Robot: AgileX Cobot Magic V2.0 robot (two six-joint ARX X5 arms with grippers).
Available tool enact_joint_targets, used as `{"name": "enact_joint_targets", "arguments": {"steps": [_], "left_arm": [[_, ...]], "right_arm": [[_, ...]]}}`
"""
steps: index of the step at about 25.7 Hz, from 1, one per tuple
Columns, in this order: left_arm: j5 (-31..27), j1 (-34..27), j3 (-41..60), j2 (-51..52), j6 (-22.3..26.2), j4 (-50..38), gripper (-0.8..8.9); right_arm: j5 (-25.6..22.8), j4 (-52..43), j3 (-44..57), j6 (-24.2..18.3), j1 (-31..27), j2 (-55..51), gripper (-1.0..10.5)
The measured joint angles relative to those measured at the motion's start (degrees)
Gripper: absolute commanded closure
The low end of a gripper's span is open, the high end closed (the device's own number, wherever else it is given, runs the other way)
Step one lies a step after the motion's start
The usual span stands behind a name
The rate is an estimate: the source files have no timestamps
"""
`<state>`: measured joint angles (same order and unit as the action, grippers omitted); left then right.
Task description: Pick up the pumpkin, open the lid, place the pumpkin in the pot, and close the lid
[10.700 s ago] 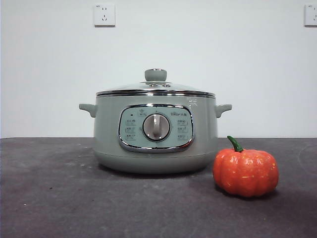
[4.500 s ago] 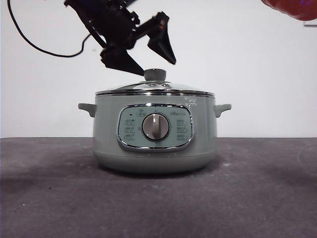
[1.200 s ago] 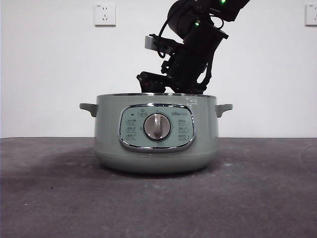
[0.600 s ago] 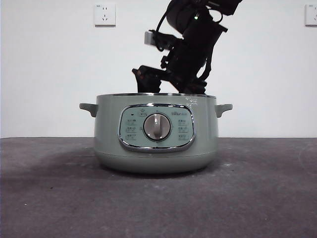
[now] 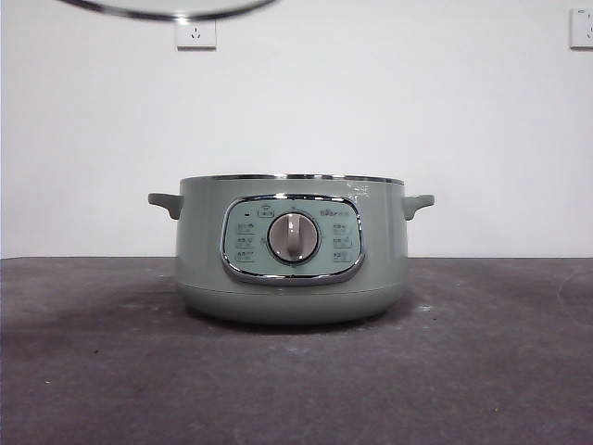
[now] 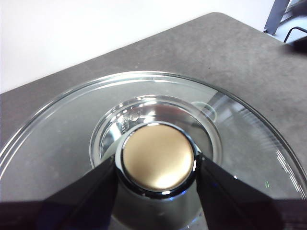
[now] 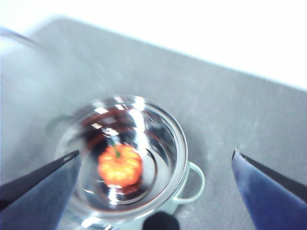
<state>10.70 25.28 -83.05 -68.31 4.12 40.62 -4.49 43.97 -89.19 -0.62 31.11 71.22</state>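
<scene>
The sage-green pot [image 5: 291,248] stands uncovered in the middle of the dark table. In the right wrist view the pot [image 7: 184,143] is seen from above with the orange pumpkin [image 7: 120,166] lying on its shiny bottom. My right gripper [image 7: 156,167] is open and empty, high above the pot. My left gripper [image 6: 157,167] is shut on the knob [image 6: 157,158] of the glass lid [image 6: 57,139] and holds it in the air. In the front view only the lid's chrome rim [image 5: 167,11] shows at the top left, well above the pot.
A white wall with two sockets [image 5: 195,32] stands behind the table. The dark grey tabletop [image 5: 296,380] spreads in front of the pot and to both its sides. A metal frame [image 6: 283,19] shows past the table's corner in the left wrist view.
The dark arm that reached into the pot has risen out of the front view, leaving the pumpkin inside. The lid's rim has come into view at the top left.
</scene>
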Motion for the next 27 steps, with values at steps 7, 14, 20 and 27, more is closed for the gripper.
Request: {"name": "enact_joint_targets", "arguments": {"steps": [7,14,20,27], "left_arm": [[-0.04,1.07,0.0,-11.5,0.0,-8.74,8.22],[0.0,2.36,0.0,-20.37,0.0,-16.94,8.22],[-0.09,3.41,0.0,-26.18,0.02,-21.75,8.22],[-0.11,3.56,0.0,-30.25,0.02,-24.76,8.22]], "right_arm": [[0.0,6.25,-0.07,1.92,1.79,-12.15,3.5],[1.62,9.81,-0.07,2.93,2.32,-16.59,3.5],[2.99,12.61,-0.07,3.28,2.32,-17.09,3.5],[2.99,13.09,-0.07,3.26,2.32,-16.72,3.5]]}}
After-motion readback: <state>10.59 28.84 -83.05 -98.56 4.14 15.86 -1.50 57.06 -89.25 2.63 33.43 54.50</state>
